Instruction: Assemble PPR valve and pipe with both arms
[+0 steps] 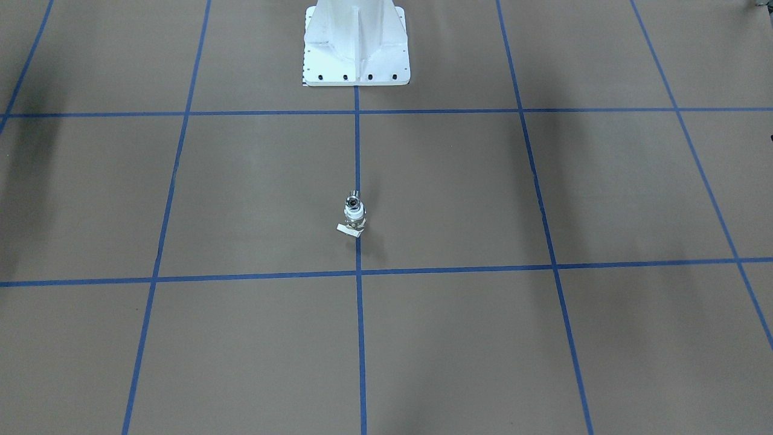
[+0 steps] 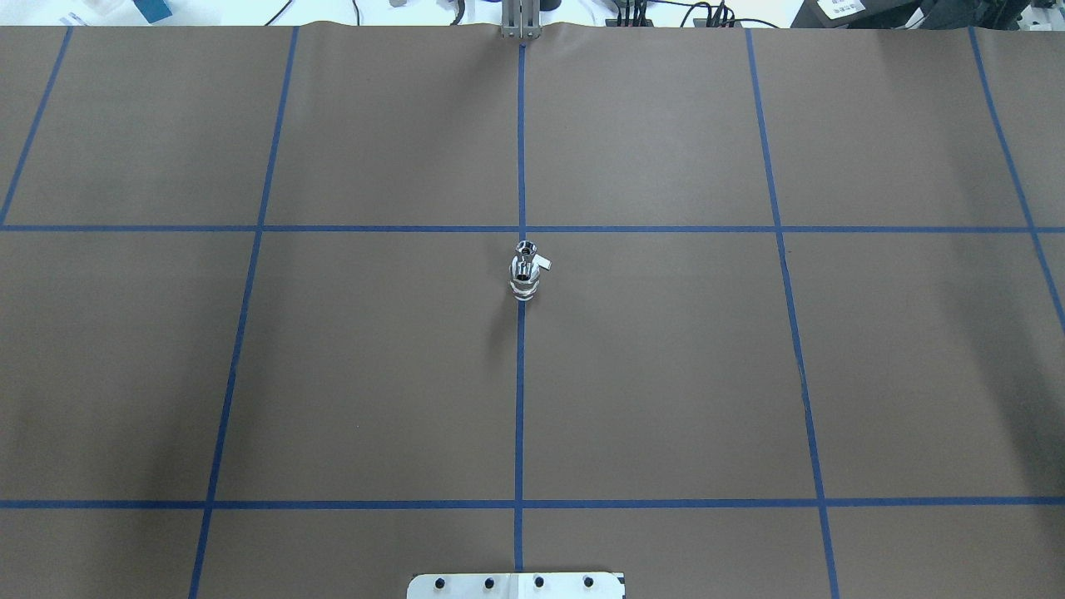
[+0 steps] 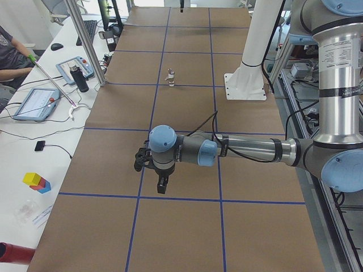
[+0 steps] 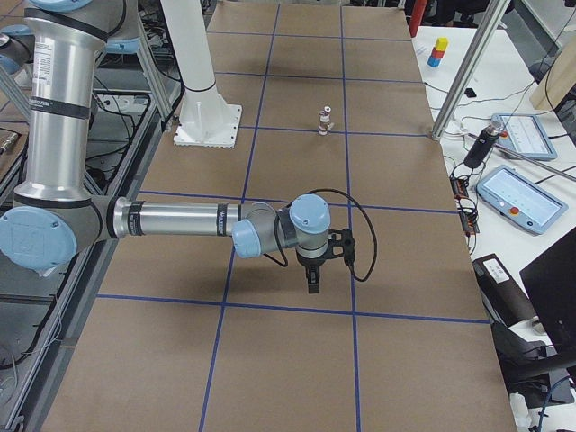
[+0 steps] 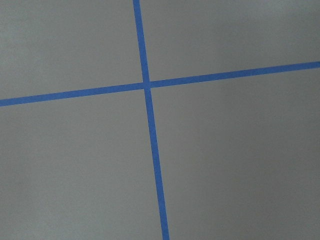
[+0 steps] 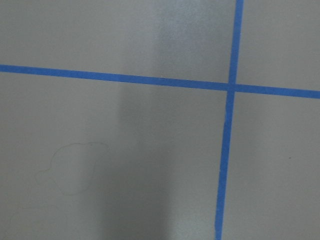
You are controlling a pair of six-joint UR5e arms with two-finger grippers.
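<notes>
Left claw (image 3: 162, 182) and right claw (image 4: 313, 279) hang well apart from the valve (image 1: 354, 212); open or closed, I cannot tell. It stands on the desk (image 1: 483, 181), pipe (image 1: 352, 198) on top, so my job looks done.

Whether the left gripper (image 3: 161, 185) and right gripper (image 4: 312, 282) are closed cannot be judged; the pedestal base (image 1: 356, 54) is cropped by the top edge.

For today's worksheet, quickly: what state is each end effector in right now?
Left black two-finger end effector: cannot be told.
Right black two-finger end effector: cannot be told.
</notes>
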